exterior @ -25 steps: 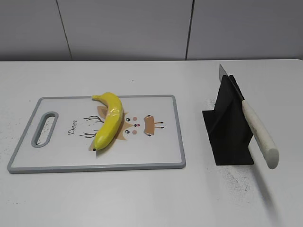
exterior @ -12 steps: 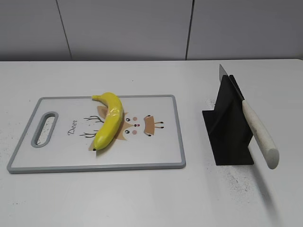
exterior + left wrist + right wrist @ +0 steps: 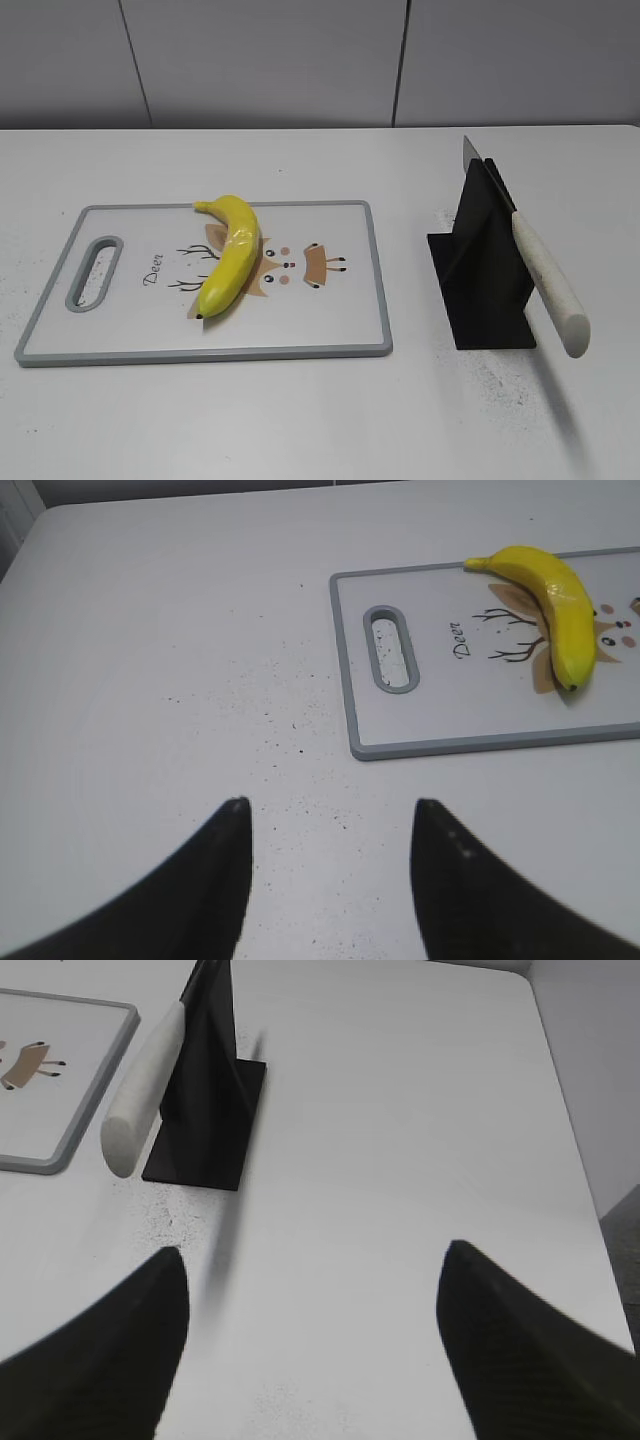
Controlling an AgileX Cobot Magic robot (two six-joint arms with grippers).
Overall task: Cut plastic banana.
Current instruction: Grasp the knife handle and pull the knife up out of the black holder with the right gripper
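Observation:
The plastic banana (image 3: 232, 255) is glossy yellow and lies on a white cutting board (image 3: 330, 320) with a grey rim and a deer drawing. It also shows in the left wrist view (image 3: 555, 608) on the board (image 3: 420, 725). A knife with a white handle (image 3: 548, 283) rests slanted in a black stand (image 3: 482, 270); the handle (image 3: 145, 1090) and stand (image 3: 205, 1100) also show in the right wrist view. My left gripper (image 3: 330, 805) is open and empty over bare table left of the board. My right gripper (image 3: 312, 1250) is open and empty, right of the stand. Neither gripper shows in the exterior view.
The white table (image 3: 300, 420) has dark specks near the stand and left of the board. A grey wall (image 3: 270, 60) runs behind the table. The table's right edge (image 3: 565, 1110) is near my right gripper.

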